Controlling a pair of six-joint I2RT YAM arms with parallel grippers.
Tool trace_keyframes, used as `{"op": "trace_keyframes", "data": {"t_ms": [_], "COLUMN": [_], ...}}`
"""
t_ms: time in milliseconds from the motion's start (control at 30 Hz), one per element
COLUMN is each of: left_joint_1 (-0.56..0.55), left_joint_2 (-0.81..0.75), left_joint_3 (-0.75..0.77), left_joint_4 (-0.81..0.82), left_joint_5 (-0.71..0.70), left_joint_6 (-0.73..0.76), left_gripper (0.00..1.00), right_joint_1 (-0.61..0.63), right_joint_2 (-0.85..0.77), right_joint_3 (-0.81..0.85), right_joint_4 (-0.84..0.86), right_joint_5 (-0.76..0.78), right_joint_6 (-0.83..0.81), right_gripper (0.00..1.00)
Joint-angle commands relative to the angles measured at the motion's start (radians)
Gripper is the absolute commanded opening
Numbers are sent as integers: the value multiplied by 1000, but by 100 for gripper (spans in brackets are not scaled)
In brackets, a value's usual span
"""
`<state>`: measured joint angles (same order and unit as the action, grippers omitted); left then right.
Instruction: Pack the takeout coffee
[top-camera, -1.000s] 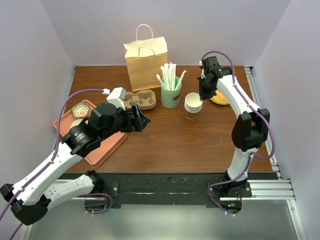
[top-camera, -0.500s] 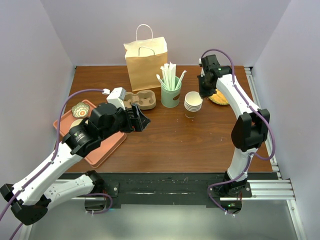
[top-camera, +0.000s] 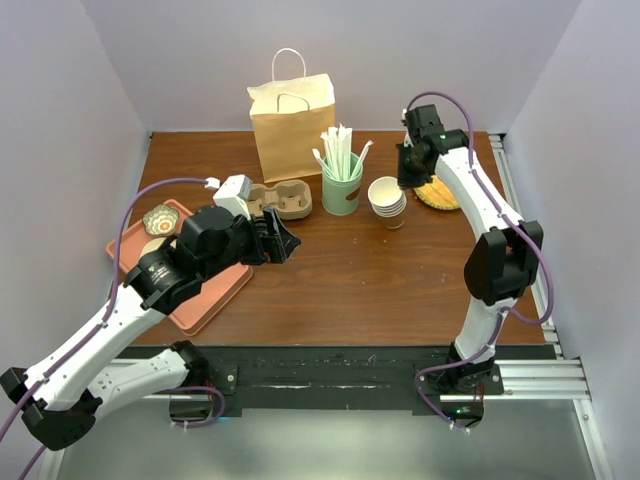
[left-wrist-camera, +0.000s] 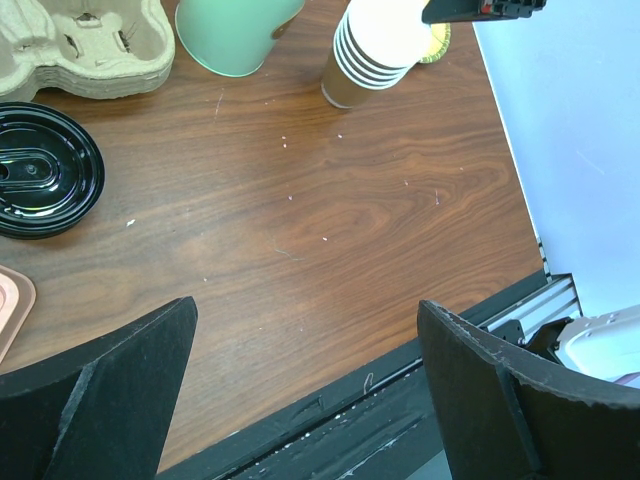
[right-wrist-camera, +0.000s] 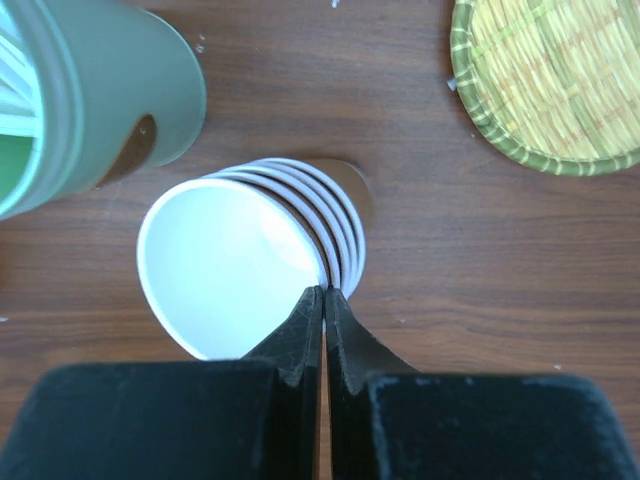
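Note:
No brown cup with a black lid shows in any view; the takeout coffee is out of view. My right gripper (top-camera: 405, 180) is shut on the rim of the top cup of a stack of white-rimmed paper cups (top-camera: 388, 200), seen from above in the right wrist view (right-wrist-camera: 325, 292). The stack (right-wrist-camera: 255, 260) leans toward the green straw holder (right-wrist-camera: 100, 90). My left gripper (top-camera: 285, 240) is open and empty, well above the table (left-wrist-camera: 310, 400). A loose flat black lid (left-wrist-camera: 45, 170) lies to its left. The paper bag (top-camera: 292, 125) stands open at the back.
A pulp cup carrier (top-camera: 280, 198) lies left of the green straw holder (top-camera: 341, 185). A woven plate (top-camera: 440, 192) lies right of the cup stack. An orange tray (top-camera: 200, 300) with a pastry (top-camera: 160, 219) is at the left.
My right gripper has moved slightly up and back, and the cup stack has shifted and tipped with it. The left arm has not moved.

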<state>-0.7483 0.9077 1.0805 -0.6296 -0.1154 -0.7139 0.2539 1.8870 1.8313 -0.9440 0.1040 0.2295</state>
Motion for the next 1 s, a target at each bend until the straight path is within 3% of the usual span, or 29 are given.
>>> {"op": "trace_keyframes", "data": {"t_ms": [0,367,567,700,967], "left_joint_1": [4,4,4,3,70], "left_joint_2": [-9,25,164,284,456], "left_joint_3": [-16,-13,24,41,91], "left_joint_4": [39,60,94,142,211], "left_joint_5": [-3,-3,39,88,210], "left_joint_6": [8,30,57,38,-1], "left_gripper": [97,95,91,83,77], "right_joint_1": [-13,-56,-128,-133,-143], "right_joint_2": [-123,-221,-301,-341,-397], "right_joint_3": [-81,-266,-447,-510,-564], "right_joint_4": [129,263,390,424,456], "right_joint_5": [-58,-180,-395,-435,-539], "right_joint_6": [96,227,330,334,384], "right_gripper": [0,0,0,0,0]}}
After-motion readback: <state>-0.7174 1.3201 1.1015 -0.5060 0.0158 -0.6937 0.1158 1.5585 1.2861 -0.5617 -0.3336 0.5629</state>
